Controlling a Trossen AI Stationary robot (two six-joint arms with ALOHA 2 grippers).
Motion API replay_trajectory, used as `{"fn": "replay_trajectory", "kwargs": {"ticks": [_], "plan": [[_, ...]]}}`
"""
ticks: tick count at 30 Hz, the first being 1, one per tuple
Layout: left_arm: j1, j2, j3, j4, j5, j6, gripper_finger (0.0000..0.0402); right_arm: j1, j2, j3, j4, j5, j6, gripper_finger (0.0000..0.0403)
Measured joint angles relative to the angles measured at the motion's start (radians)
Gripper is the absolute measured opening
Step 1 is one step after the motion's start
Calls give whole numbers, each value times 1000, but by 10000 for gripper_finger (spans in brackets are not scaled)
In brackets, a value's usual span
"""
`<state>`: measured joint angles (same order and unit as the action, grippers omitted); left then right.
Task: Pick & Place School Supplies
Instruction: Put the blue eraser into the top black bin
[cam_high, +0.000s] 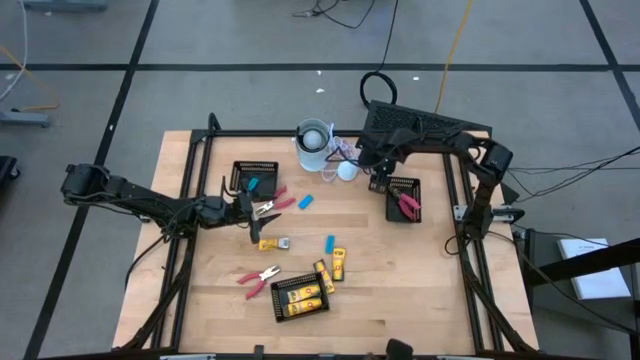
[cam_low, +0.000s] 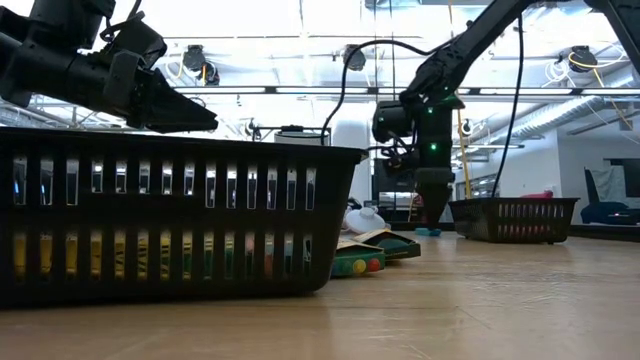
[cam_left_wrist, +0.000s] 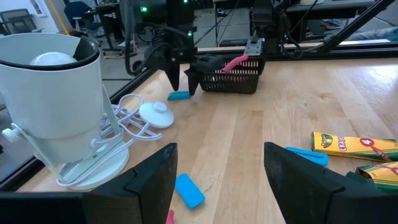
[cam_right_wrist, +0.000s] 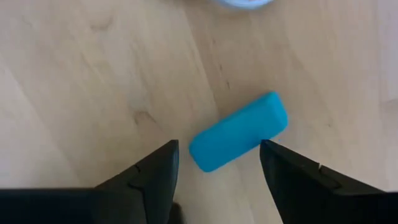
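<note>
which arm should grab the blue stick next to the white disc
Right. The right gripper hangs directly over that blue stick, fingers open on either side of it. The left gripper is across the table by the left tray, open and empty, with other blue sticks closer to it.

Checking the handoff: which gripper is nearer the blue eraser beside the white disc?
Right. The right gripper hangs open directly over the blue eraser; the left gripper sits across the table.

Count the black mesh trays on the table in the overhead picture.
3 trays: one by the left gripper, one by the right gripper, one near the table's front edge. None seems hidden.
</note>
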<state>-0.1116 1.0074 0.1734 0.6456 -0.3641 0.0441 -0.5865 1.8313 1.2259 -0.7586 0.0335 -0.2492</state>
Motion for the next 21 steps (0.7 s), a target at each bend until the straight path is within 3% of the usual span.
{"fn": "replay_trajectory", "kwargs": {"ticks": [16, 21], "plan": [[0, 0, 0, -1, 0, 6, 243, -69, -1, 1, 95, -191, 43, 212], [0, 0, 0, -1, 0, 3, 243, -67, 11, 1, 99, -190, 66, 212]]}}
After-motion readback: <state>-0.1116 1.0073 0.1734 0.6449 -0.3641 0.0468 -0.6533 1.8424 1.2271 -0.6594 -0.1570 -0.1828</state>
